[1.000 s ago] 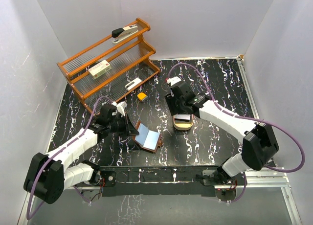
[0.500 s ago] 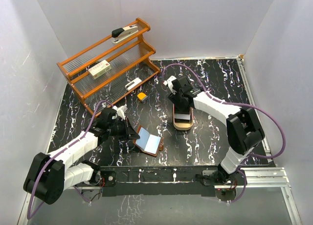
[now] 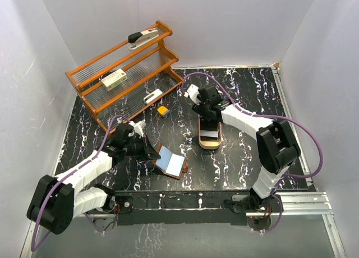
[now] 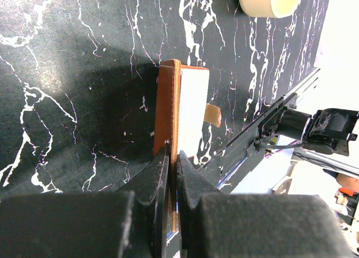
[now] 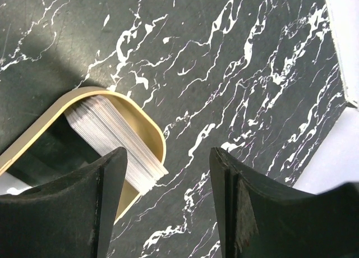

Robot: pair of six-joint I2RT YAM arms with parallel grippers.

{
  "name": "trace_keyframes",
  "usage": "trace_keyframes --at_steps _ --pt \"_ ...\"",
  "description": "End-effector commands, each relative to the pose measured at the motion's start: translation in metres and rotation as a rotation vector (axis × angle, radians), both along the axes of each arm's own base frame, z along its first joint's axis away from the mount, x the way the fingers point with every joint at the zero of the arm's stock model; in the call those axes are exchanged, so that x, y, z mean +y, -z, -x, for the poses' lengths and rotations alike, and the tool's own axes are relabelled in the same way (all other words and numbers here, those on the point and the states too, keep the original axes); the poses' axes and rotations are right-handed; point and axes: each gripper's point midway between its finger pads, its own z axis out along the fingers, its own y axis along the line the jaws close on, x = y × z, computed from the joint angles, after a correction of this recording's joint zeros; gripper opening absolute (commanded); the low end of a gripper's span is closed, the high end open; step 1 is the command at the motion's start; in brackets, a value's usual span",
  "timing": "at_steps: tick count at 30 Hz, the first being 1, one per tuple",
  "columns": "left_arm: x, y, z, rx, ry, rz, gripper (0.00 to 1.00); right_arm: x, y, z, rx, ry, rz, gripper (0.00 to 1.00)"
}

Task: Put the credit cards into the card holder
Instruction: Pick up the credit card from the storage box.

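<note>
The card holder (image 3: 171,162), a reddish-brown wallet, lies open on the black table with its pale inner side up. My left gripper (image 3: 150,152) is shut on the wallet's left flap. In the left wrist view the fingers (image 4: 160,174) pinch the brown edge (image 4: 167,101), and the closing tab (image 4: 212,113) sticks out. The credit cards (image 3: 209,134) are a silvery stack in the tan oval tray (image 3: 210,145). My right gripper (image 3: 208,115) is open and empty, just above the tray's far end. In the right wrist view the stack (image 5: 115,137) lies by the left finger (image 5: 109,179).
An orange wooden rack (image 3: 126,73) stands at the back left with a stapler (image 3: 142,37) on top and a small box (image 3: 114,78) on a shelf. A small yellow-orange block (image 3: 162,110) lies in front of it. White walls enclose the table.
My right arm has swung in, and its gripper has shifted a little towards the back over the tray's far end. My left gripper has drawn the wallet slightly nearer the front edge.
</note>
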Motion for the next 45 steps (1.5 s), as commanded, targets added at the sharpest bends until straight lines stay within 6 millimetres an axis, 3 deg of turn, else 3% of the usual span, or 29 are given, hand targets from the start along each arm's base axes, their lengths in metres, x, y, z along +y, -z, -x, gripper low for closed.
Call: trace_keyframes --at_steps 1,10,11,21,29,37,45 --pt "-0.004 -0.007 0.003 -0.007 0.022 0.028 0.00 0.005 0.002 -0.018 -0.061 -0.034 0.013 0.58" --pt "-0.003 -0.004 0.003 0.001 0.023 0.020 0.00 0.014 0.016 -0.004 -0.003 -0.117 -0.019 0.60" --pt "-0.003 -0.004 0.003 0.001 0.023 0.020 0.00 0.013 0.005 -0.005 -0.031 -0.113 -0.023 0.60" --pt "-0.004 -0.004 0.003 0.005 0.025 0.020 0.00 0.011 -0.028 -0.020 -0.077 -0.062 -0.015 0.60" --pt "-0.004 -0.005 0.004 0.000 0.026 0.027 0.00 0.011 -0.010 -0.006 -0.020 -0.120 -0.001 0.60" --pt "-0.005 -0.003 0.003 0.005 0.028 0.030 0.00 0.012 -0.020 0.017 0.044 -0.116 -0.054 0.61" --pt "-0.005 -0.004 0.004 0.005 0.030 0.034 0.00 0.000 -0.007 0.004 -0.008 -0.102 0.043 0.63"
